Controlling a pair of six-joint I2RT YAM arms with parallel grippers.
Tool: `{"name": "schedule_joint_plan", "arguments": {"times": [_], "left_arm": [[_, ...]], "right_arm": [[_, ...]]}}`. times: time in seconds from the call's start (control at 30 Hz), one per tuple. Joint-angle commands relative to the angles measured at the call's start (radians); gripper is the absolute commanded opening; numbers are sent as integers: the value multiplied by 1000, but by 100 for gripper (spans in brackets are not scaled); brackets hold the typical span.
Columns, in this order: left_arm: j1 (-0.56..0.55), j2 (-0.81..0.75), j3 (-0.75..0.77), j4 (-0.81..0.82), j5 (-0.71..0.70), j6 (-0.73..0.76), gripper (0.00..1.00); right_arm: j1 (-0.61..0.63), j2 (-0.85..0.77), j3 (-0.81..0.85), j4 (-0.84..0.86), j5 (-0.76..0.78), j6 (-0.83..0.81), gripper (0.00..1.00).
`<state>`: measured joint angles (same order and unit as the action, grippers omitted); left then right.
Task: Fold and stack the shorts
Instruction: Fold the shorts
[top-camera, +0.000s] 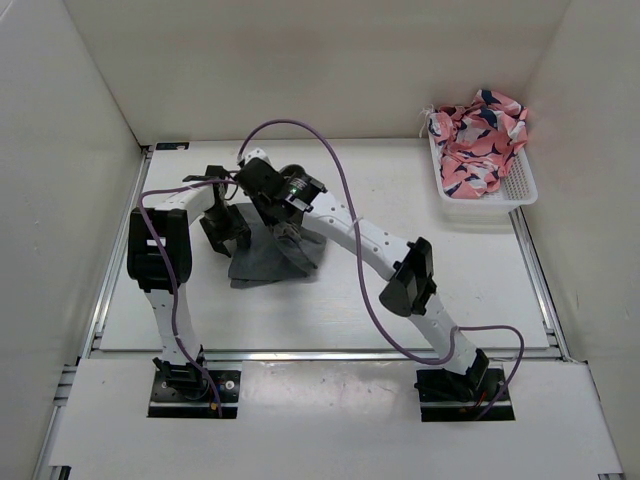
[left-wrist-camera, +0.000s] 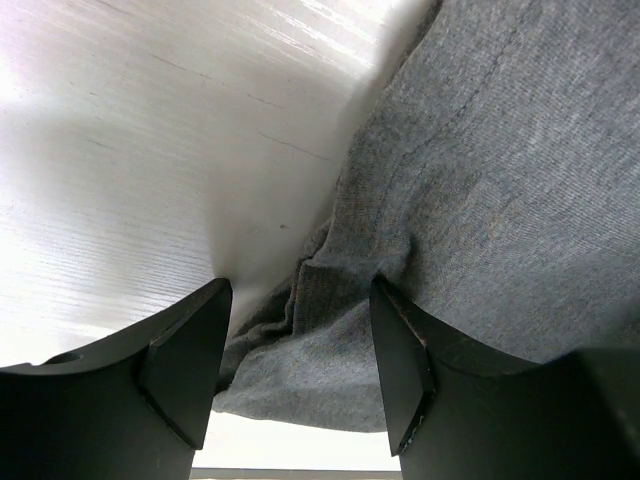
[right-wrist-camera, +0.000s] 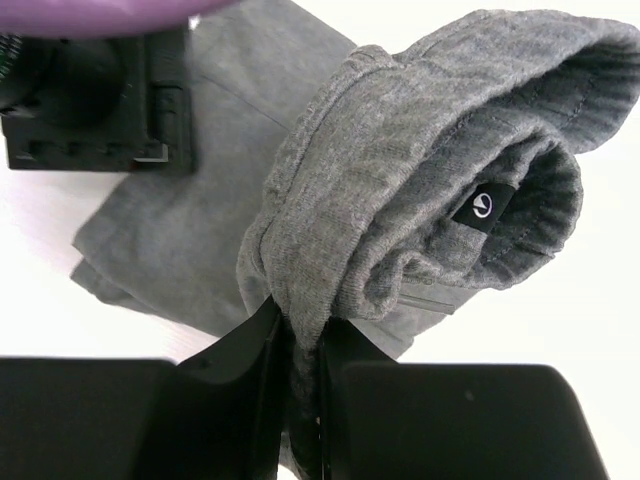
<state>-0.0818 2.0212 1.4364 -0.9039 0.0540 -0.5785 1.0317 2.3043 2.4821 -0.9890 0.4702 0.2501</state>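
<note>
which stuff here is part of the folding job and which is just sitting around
In the job:
- grey shorts
- right gripper, shut on a fold of them
- left gripper, open over their edge

Lying about:
- white basket, far right of the table
- pink patterned cloth heaped in it, untouched

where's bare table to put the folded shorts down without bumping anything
Widest bare patch: the table between the right arm and the basket, down to the near edge. A thinner strip runs along the back wall. Crowded at centre-left, where the left gripper and right gripper meet at the shorts.
</note>
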Motion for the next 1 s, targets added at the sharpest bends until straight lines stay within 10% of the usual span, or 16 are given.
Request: {"name": "schedule_joint_plan", "arguments": {"times": [0.0, 0.2, 0.4, 0.6, 0.8, 0.9, 0.97], "left_arm": [[5, -39, -16, 26, -3, -1, 68], [83, -137, 7, -22, 29, 32, 100], [180, -220, 107, -102, 60, 55, 100], [192, -233, 176, -142, 46, 78, 97], [44, -243, 211, -133, 8, 207, 94], [-82, -204, 267, -144, -81, 230, 99], [-139, -144, 307, -167, -147, 230, 99]], "right_arm": [[8, 44, 51, 38, -36, -28, 0], [8, 75, 38, 72, -117, -57, 6], [27, 46, -9, 157, -238, -95, 87], [27, -135, -196, 269, -239, -54, 86], [-112, -414, -636, 384, -302, 138, 41], [-244, -511, -857, 440, -422, 247, 49], [-336, -534, -973, 463, -538, 299, 75]]}}
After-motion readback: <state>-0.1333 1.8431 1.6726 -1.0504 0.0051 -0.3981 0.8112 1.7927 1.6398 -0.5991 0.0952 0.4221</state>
